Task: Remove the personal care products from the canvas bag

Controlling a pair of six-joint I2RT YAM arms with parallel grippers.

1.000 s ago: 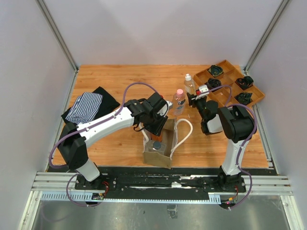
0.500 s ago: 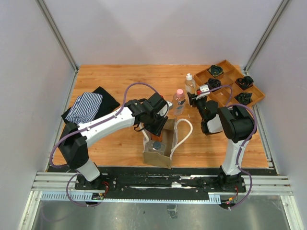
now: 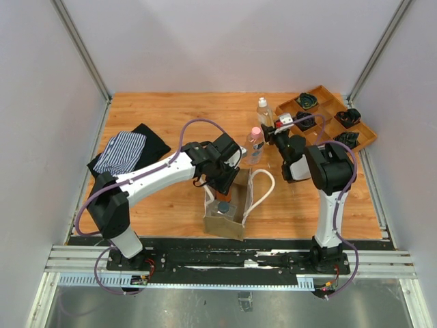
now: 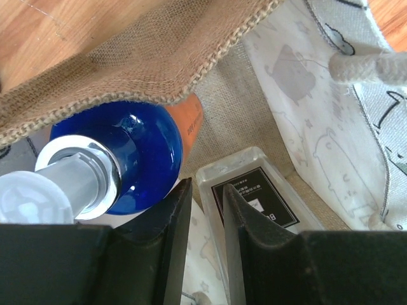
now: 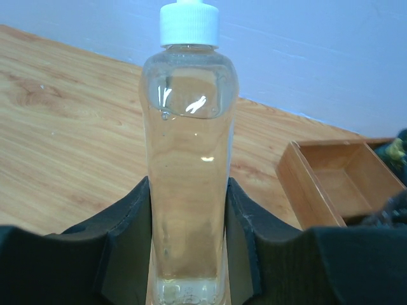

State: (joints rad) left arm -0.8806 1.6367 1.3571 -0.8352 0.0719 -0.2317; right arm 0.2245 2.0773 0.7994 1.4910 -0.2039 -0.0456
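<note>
The canvas bag (image 3: 229,222) stands open near the table's front, with an orange-brown bottle (image 4: 191,117) with a blue cap (image 3: 222,206) inside it. My left gripper (image 3: 222,183) reaches into the bag's far side. Its jaws are partly open, with nothing held between them. A clear flat item with a black label (image 4: 257,197) lies beside the blue cap (image 4: 137,159). My right gripper (image 3: 278,131) is shut on a clear bottle with a white cap (image 5: 189,159), upright behind the bag. A pink-capped clear bottle (image 3: 255,144) stands beside it.
A wooden compartment tray (image 3: 329,121) with dark coiled bundles sits at the back right, close to my right gripper. Folded black and blue-striped clothing (image 3: 126,152) lies at the left. The bag's white handle (image 3: 263,186) loops out to the right.
My right gripper has closed on the white-capped bottle and carried it a little back and to the left. The left gripper has stayed at the bag.
</note>
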